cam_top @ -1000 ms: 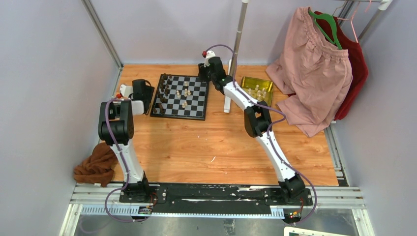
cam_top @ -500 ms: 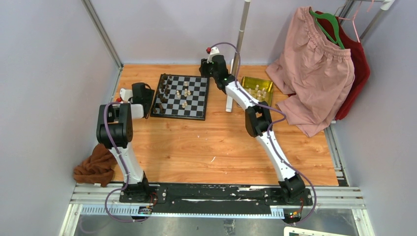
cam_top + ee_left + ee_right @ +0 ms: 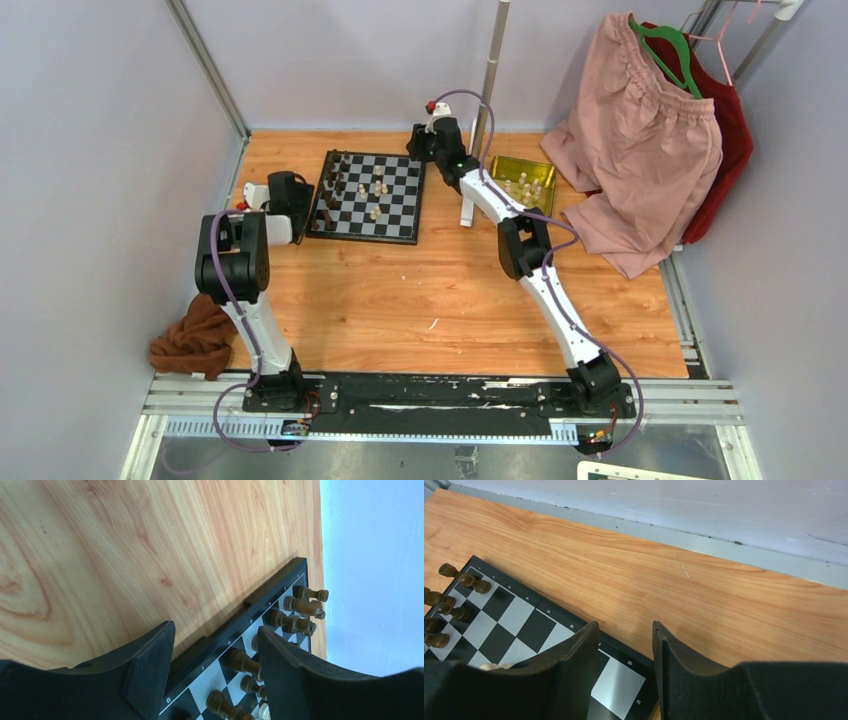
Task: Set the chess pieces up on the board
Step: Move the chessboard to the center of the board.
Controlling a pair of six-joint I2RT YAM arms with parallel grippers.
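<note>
- My left gripper (image 3: pixel 299 197) sits low at the left edge of the board (image 3: pixel 392 212). Its wrist view shows the jaws apart with nothing between them, just the board's black border, some squares and dark pieces showing beyond the gap.
- My right gripper (image 3: pixel 423 148) hangs over the board's far right corner, jaws parted and empty too. Beneath them I see bare wood and the corner squares.
- The board lies flat between the two arms. The dark pieces (image 3: pixel 333 190) stand crowded along its left side, and a few cream pieces (image 3: pixel 377 187) stand near the middle.
- More cream figures lie in the gold tin (image 3: pixel 545 166), to the right of the board past the white post (image 3: pixel 464 205). I cannot tell whether they are upright or tipped over.
- What matters for the next move is that the tin lies to the right of my right gripper, near it and well apart from the left one. I judge the next pick belongs to the right arm, swinging rightward and away from the board.
</note>
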